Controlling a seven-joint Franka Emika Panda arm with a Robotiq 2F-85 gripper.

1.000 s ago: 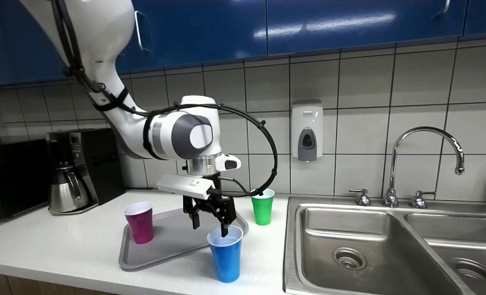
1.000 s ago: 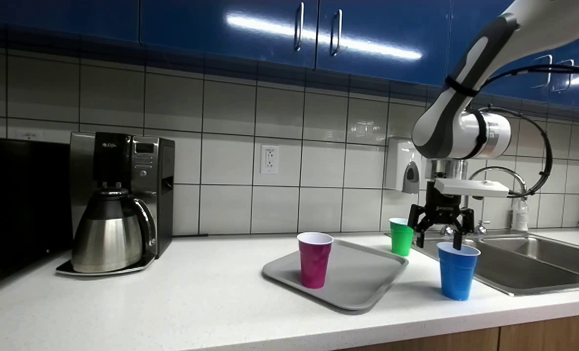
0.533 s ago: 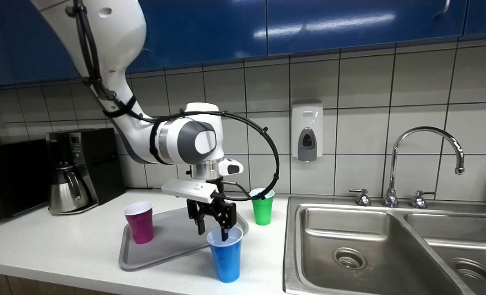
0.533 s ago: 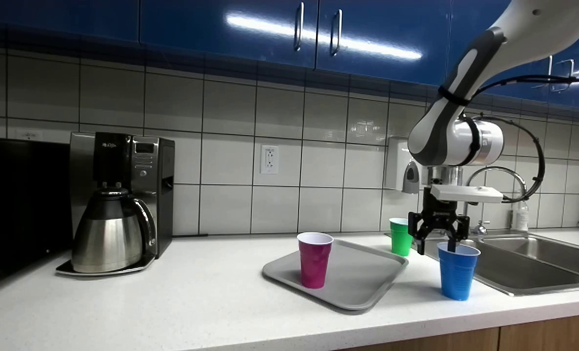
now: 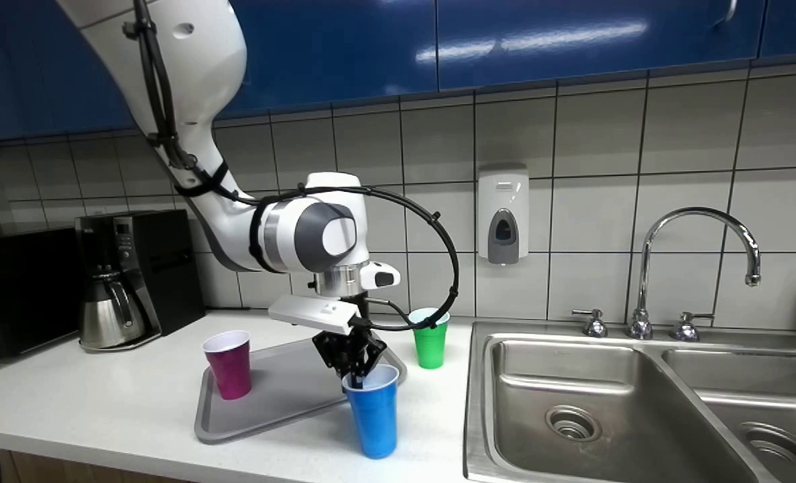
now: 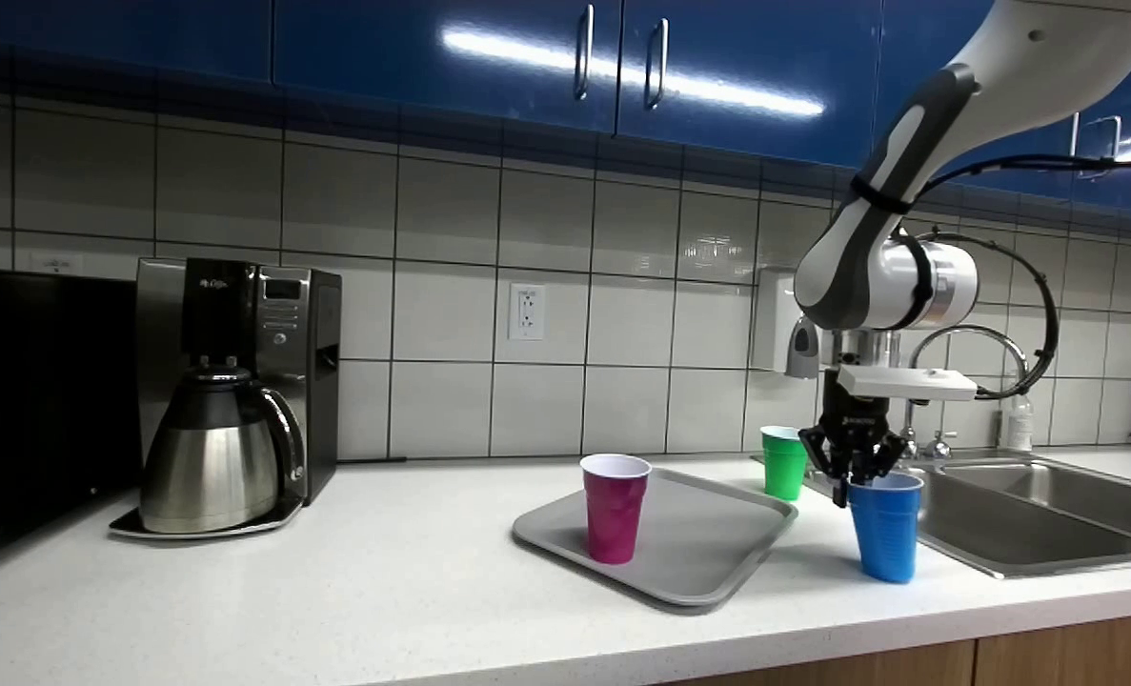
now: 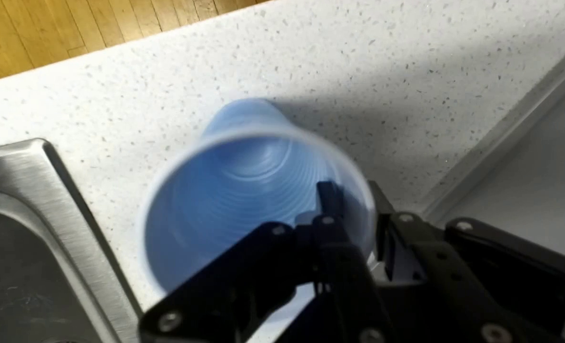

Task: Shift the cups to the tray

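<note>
In an exterior view, lower centre: pincer (image 5: 353, 382) clamped on blue cup (image 5: 376, 421) rim. Purple cup (image 5: 229, 369) on tray (image 5: 290, 384), lower left; green cup (image 5: 430, 343) right of tray.

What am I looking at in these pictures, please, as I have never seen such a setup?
This is a robot arm above a kitchen counter. Two cameras watch from outside it; the close-up is from its wrist camera. On the counter are a green cup, a coffee maker and a grey tray carrying a magenta cup; a steel sink is set in alongside. The arm's fingers pinch the wall of a blue cup, one inside, one outside; I cannot tell whether it touches the counter.
</note>
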